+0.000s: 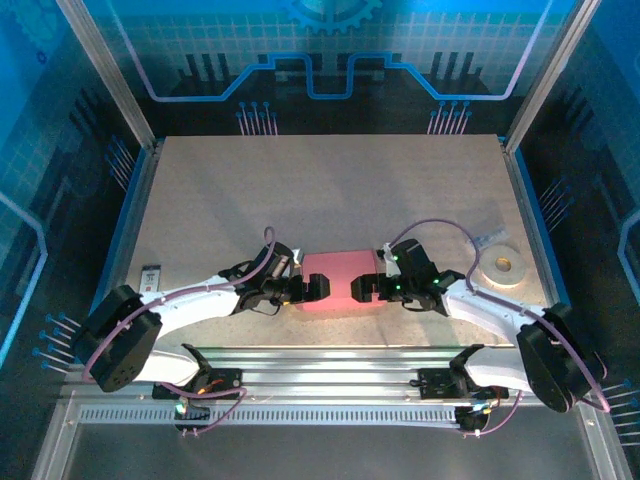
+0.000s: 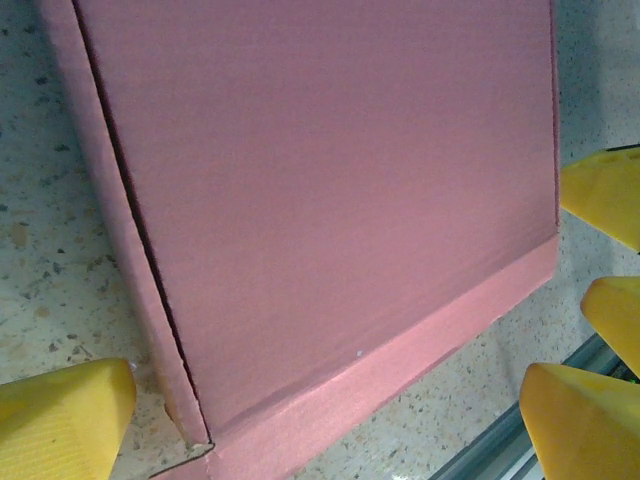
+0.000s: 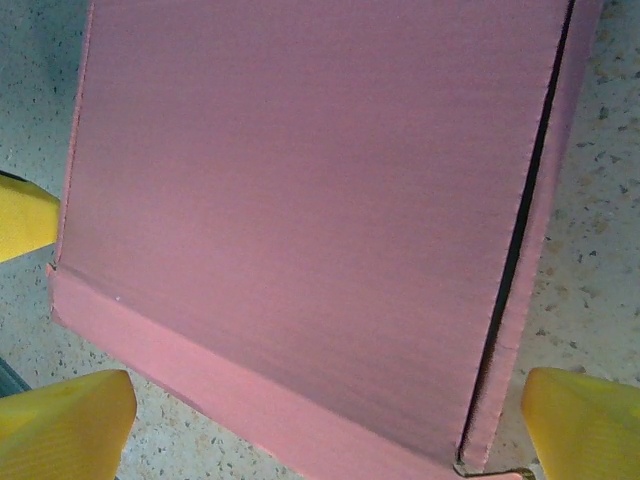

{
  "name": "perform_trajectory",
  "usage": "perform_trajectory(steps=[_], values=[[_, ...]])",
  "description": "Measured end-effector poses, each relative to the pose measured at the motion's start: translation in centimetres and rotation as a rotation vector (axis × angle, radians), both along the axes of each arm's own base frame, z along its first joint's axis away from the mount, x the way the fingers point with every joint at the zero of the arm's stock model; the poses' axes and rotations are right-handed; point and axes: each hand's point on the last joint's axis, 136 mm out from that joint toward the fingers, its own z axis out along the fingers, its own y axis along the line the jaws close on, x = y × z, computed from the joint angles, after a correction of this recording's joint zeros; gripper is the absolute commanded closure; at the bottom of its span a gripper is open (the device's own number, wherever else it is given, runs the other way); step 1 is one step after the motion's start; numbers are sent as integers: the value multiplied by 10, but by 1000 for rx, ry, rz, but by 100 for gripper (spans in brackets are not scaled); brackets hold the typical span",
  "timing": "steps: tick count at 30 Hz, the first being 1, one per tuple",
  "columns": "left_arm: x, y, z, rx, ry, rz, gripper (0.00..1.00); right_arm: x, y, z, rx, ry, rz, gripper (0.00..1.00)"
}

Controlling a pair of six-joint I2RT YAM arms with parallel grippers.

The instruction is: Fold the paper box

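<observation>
The paper box lies almost closed, flat on the table's near middle, a pink rectangle with its lid down. My left gripper hovers at the box's left end and my right gripper at its right end, tips facing each other over the lid. In the left wrist view the box lies ahead of my open left gripper, whose yellow fingers stand clear of its corner. The right wrist view shows the box the same way, between the spread fingertips of my open right gripper.
A white tape roll lies at the right of the table. A small dark object sits near the left edge. The aluminium rail runs along the near edge, just in front of the box. Blue-framed walls enclose the table.
</observation>
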Motion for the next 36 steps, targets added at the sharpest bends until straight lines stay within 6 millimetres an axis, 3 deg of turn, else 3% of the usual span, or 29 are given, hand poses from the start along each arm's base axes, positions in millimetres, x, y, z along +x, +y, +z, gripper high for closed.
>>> perform_trajectory(steps=[8, 27, 36], values=[[2, 1, -7, 11, 13, 5, 1, 6, 2, -1, 3, -10, 0, 0], [12, -4, 5, -24, -29, 12, 1, 9, 6, 1, 25, -18, 11, 0], [10, -3, 40, -82, -73, 12, 1, 6, 3, 43, 86, -101, -4, 0]])
